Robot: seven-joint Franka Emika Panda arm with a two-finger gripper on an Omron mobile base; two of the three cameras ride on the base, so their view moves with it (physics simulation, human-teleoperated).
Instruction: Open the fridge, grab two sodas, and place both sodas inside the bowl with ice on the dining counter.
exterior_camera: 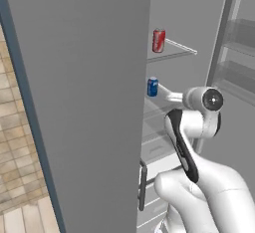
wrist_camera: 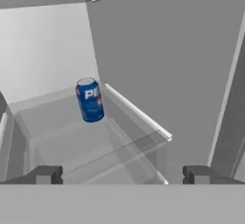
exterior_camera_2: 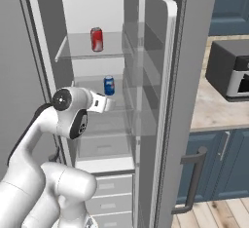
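- Fridge (exterior_camera_2: 194, 51): I see it standing open, its right door (exterior_camera_2: 160, 100) swung out toward me and its grey left door (exterior_camera: 79, 102) filling my near left in the left base view.
- Red soda can (exterior_camera_2: 97, 39): upright on the upper glass shelf (exterior_camera_2: 78, 49), toward the middle of that shelf, untouched.
- Blue soda can (wrist_camera: 90, 100): upright on the next glass shelf (wrist_camera: 72, 132) down, below the red one and slightly to its right in the right base view. In the hand view it stands near the back of the shelf, left of centre.
- End effector (wrist_camera: 122, 174): I read it as released, its two dark fingertips (wrist_camera: 48, 174) spread wide and nothing between them. It is aimed into the fridge at the level of the blue can's shelf, with the can ahead of it and apart from both tips.
- Arm (exterior_camera_2: 73, 110): reaching forward from the base into the fridge opening.
- Lower drawers (exterior_camera_2: 109, 188): closed, under the shelves.
- Table (exterior_camera_2: 214, 110): beige stone top over dark blue cabinets, right of the fridge, carrying a dark appliance (exterior_camera_2: 231, 68).
- Floor (exterior_camera: 20, 127): light tile, visible to the left of the fridge.
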